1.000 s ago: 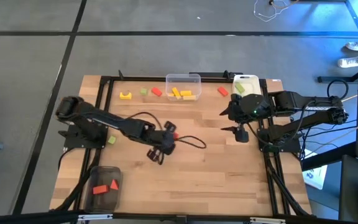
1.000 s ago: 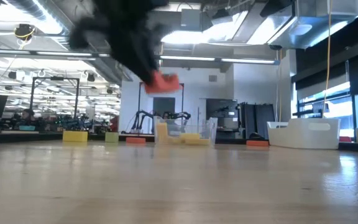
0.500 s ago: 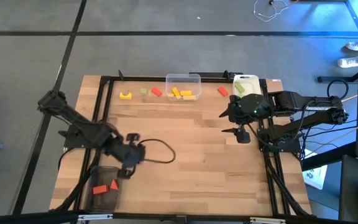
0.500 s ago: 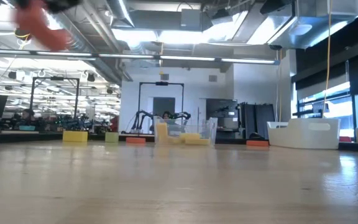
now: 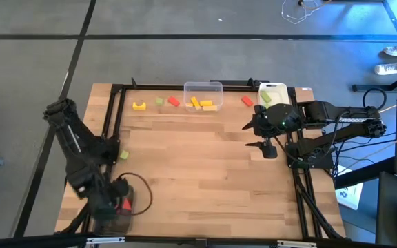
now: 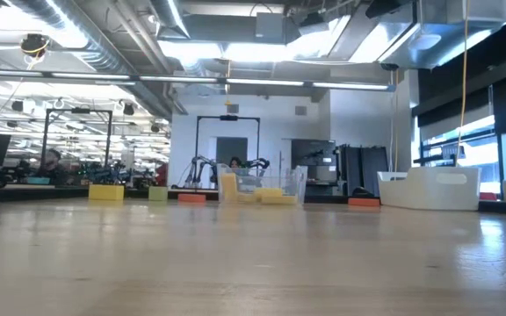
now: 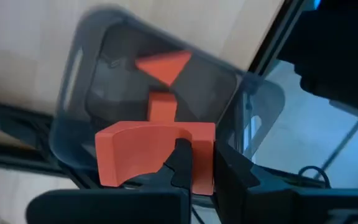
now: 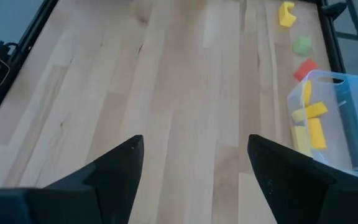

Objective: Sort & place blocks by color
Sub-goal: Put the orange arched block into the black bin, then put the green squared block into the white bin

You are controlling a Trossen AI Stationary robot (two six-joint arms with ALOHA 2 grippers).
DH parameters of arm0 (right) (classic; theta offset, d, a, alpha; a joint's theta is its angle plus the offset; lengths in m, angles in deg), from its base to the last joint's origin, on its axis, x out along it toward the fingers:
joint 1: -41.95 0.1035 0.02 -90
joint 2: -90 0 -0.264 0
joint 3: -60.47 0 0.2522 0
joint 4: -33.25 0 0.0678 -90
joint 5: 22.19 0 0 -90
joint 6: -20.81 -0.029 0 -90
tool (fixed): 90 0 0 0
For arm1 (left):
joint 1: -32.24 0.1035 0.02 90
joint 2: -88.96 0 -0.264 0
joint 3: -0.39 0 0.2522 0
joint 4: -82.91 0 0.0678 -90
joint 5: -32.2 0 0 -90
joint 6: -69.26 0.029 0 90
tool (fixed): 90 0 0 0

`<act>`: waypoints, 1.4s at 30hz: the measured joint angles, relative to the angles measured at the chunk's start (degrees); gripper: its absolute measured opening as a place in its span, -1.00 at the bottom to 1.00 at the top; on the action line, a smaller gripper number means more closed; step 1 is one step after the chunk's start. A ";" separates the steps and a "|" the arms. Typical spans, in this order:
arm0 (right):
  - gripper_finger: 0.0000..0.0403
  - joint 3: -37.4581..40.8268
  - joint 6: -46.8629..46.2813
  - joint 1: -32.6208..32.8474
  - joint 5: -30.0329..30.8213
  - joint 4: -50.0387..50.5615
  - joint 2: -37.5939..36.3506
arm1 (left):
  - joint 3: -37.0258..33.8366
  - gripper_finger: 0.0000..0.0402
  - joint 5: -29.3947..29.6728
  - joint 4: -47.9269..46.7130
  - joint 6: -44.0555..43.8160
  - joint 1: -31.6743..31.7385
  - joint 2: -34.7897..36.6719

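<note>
Jaws of the left gripper (image 7: 194,171) were clamped on a red arch block (image 7: 148,152) above a dark container (image 7: 79,106); right gripper (image 8: 191,168) was spread wide, empty.

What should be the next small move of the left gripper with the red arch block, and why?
Probably open and drop it: the left gripper holds the red arch block over the dark container, which already has red blocks inside.
</note>
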 joint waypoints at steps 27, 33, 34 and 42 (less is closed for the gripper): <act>0.44 0.00 1.11 0.00 0.02 -2.18 0.00 | -21.27 -0.70 6.55 14.89 -5.40 -6.83 -6.84; 0.44 0.00 1.05 0.00 0.02 -2.17 0.00 | -21.27 -0.62 6.63 14.96 -5.44 -5.11 -6.83; 0.44 0.00 1.05 0.00 0.02 -2.17 0.00 | -21.27 -0.62 6.61 15.21 -5.42 -4.67 -6.83; 0.44 0.00 1.05 0.00 0.00 -2.11 0.00 | -16.77 -0.61 6.63 13.36 -4.96 -2.05 -6.70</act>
